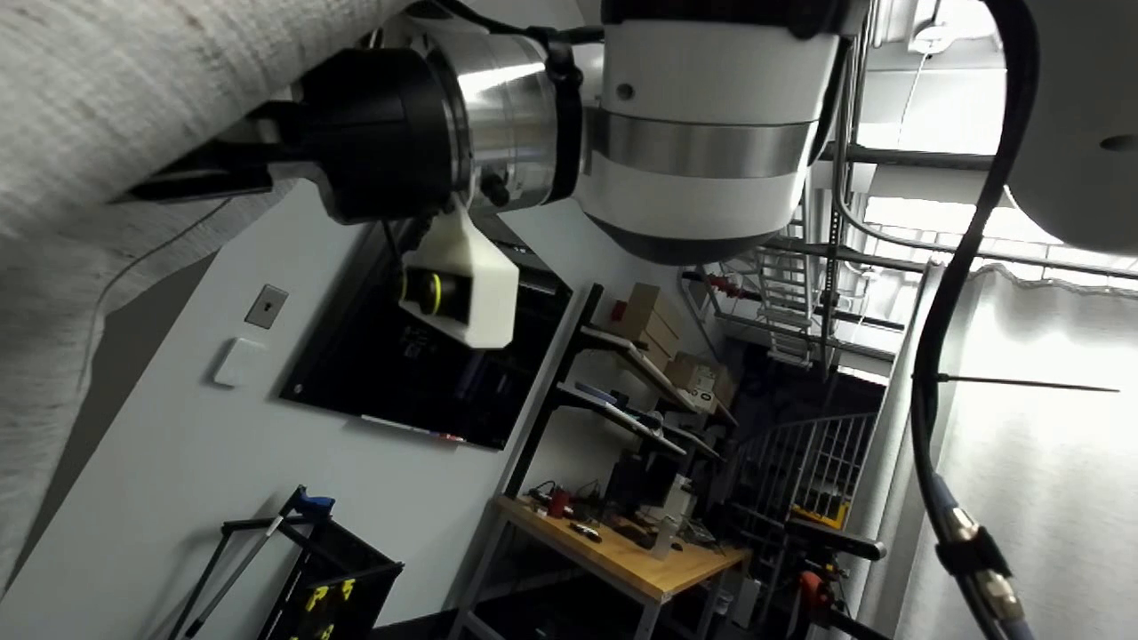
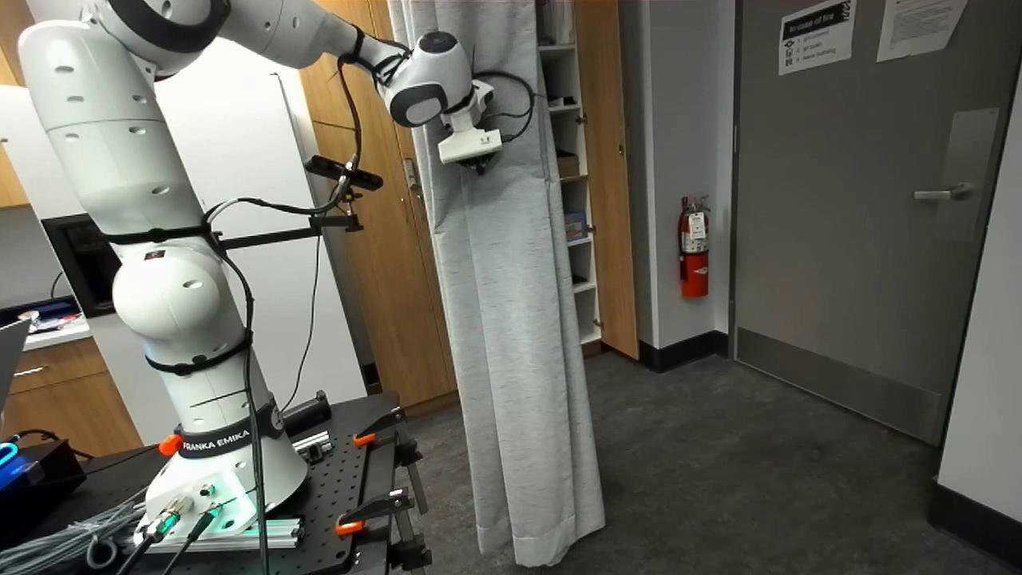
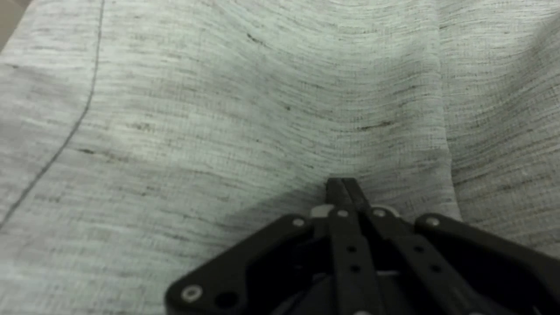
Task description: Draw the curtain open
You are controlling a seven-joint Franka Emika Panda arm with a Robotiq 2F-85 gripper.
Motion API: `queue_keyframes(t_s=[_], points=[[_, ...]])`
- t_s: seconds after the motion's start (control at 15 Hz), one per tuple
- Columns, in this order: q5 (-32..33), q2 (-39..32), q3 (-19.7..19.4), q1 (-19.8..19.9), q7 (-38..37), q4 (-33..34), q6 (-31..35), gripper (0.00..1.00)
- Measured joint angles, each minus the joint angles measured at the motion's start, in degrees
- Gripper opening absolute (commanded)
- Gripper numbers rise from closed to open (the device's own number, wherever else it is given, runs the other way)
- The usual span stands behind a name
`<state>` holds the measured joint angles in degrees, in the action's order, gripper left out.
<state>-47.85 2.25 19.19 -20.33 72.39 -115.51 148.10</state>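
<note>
The curtain point(image 2: 511, 319) is a light-grey woven sheet. In an exterior view it hangs as a narrow pleated column to the floor, right of the arm. It also fills most of the wrist view point(image 3: 218, 109) and the left side of an exterior view point(image 1: 107, 98). My gripper point(image 3: 343, 186) has its black fingertips together in front of the fabric, with a seam line to their right. I see no cloth between the tips. In an exterior view the gripper point(image 1: 178, 178) reaches in under a fold that partly covers it. Elsewhere its dark fingers point(image 2: 481, 164) show small against the curtain.
An open wooden cabinet door point(image 2: 607, 184) and shelves stand behind the curtain. A grey door point(image 2: 862, 239) and a fire extinguisher point(image 2: 694, 251) are to the right. The robot base stands on a black table point(image 2: 339, 447) with clamps. A cable point(image 1: 933, 338) runs along the arm.
</note>
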Motion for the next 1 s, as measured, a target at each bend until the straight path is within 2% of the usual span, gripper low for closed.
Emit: queue_keyframes(t_s=[0.33, 0.6, 0.8, 1.0], points=[[-1.9, -0.8, 1.3, -1.1, 9.6, -0.2, 12.8, 0.00], [-8.6, -1.8, 2.6, -2.3, 22.4, 0.0, 21.5, 0.00], [-15.6, -2.4, 3.6, -3.1, 33.4, 1.1, 25.1, 0.00], [-22.1, -2.6, 4.2, -3.3, 42.6, 2.4, 25.7, 0.00]])
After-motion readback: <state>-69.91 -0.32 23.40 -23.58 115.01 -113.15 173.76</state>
